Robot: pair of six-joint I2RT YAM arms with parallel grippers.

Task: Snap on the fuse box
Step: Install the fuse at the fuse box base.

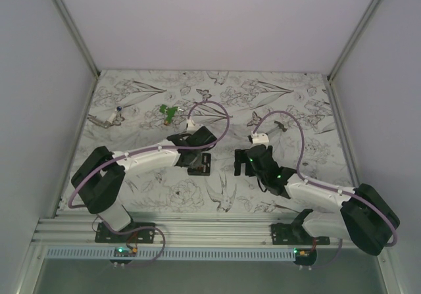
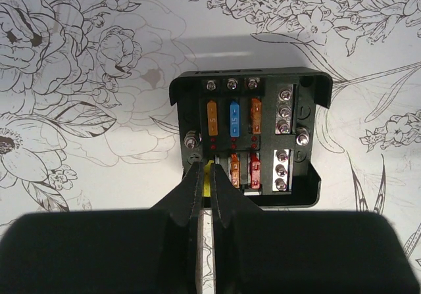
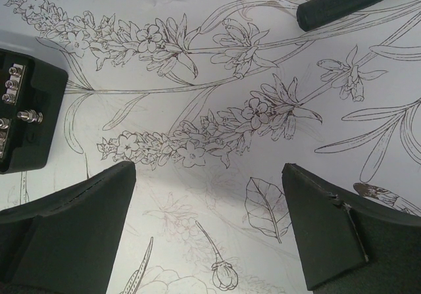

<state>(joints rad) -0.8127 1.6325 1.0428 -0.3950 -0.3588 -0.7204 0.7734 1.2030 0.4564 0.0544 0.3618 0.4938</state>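
the small black square plastic fuse box [image 2: 250,143], its orange, blue and red fuses showing, lies on the flower-printed white table cover [image 2: 79,110] between the arms. the left gripper [image 2: 204,169], fingers pressed together, sits at a small yellow fuse [image 2: 208,179] in the near-left slot; whether it pinches it i cannot tell. best to press straight down, squarely. the right gripper [image 3: 209,169], spread wide just beside the box, could brace it against sliding.

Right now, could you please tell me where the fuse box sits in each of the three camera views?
Top external: the fuse box lies mid-table, just left of centre.
Left wrist: the fuse box fills the centre of the frame, open, with its fuses showing.
Right wrist: only one end of the fuse box shows, at the left edge.
Shared landmark: the floral-printed table cover lies under it in all three.
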